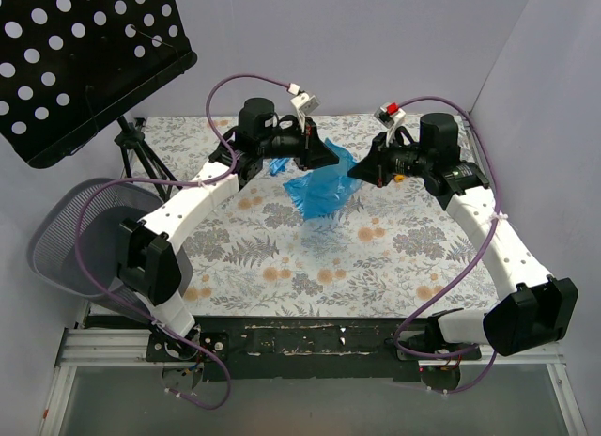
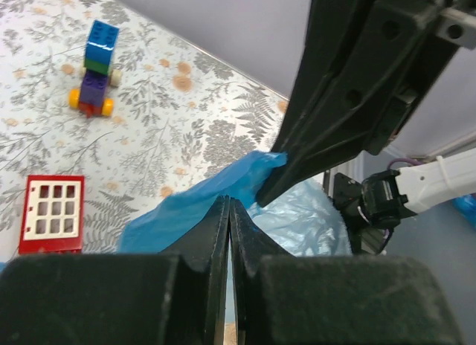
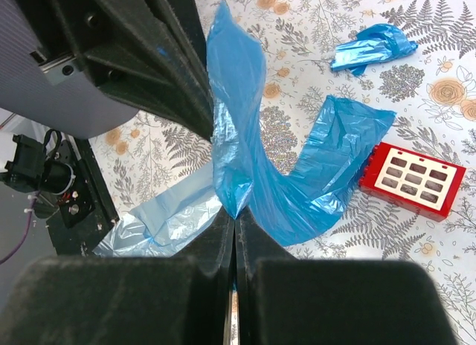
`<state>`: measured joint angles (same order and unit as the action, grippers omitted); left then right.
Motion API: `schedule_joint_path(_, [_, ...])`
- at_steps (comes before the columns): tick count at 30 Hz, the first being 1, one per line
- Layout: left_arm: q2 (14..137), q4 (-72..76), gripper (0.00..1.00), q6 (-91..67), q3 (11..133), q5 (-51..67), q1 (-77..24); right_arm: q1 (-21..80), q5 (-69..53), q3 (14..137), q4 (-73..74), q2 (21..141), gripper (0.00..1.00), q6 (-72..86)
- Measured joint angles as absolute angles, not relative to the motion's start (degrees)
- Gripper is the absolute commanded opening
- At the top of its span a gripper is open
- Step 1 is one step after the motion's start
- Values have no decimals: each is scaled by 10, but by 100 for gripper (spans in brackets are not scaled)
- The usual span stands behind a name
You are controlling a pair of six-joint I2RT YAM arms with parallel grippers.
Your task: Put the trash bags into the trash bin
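Observation:
The blue trash bag (image 1: 319, 190) hangs between both grippers above the middle of the flowered table. My left gripper (image 1: 338, 161) is shut on nothing, close beside it; in the left wrist view the film (image 2: 193, 207) passes behind the closed tips of that gripper (image 2: 229, 205). My right gripper (image 1: 354, 173) is shut on the trash bag (image 3: 245, 137), its tips (image 3: 235, 217) pinching a fold. The two grippers almost touch. A smaller crumpled blue piece (image 3: 372, 46) lies on the table, also in the top view (image 1: 279, 165). The wire-mesh trash bin (image 1: 66, 241) lies tilted off the table's left edge.
A red block with a white grid (image 3: 413, 180) lies near the bag, also in the left wrist view (image 2: 52, 215). A toy-brick car (image 2: 95, 71) stands farther off. The black perforated music stand (image 1: 84, 60) with its tripod (image 1: 136, 154) stands at the back left. Grey walls enclose the table.

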<state>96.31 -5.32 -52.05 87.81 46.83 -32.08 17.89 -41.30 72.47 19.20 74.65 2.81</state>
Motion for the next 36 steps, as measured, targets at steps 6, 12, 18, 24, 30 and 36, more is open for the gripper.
schedule_joint_path(6, [961, -74, 14, -500, 878, 466, -310, 176, -418, 721, 192, 745, 1, 29])
schedule_joint_path(12, [961, -40, 47, -540, 875, 495, -321, 176, -422, 721, 192, 745, 1, 29])
schedule_joint_path(18, [972, -29, 38, -564, 888, 491, -335, 176, -422, 721, 192, 745, 1, 29])
schedule_joint_path(24, [1004, -28, 4, -568, 911, 465, -335, 176, -422, 718, 190, 740, 1, 28])
schedule_joint_path(30, [1020, -28, 0, -564, 914, 459, -335, 176, -424, 713, 191, 733, 1, 29])
schedule_joint_path(36, [1020, -25, 0, -564, 915, 459, -334, 161, -424, 699, 190, 727, 1, 39])
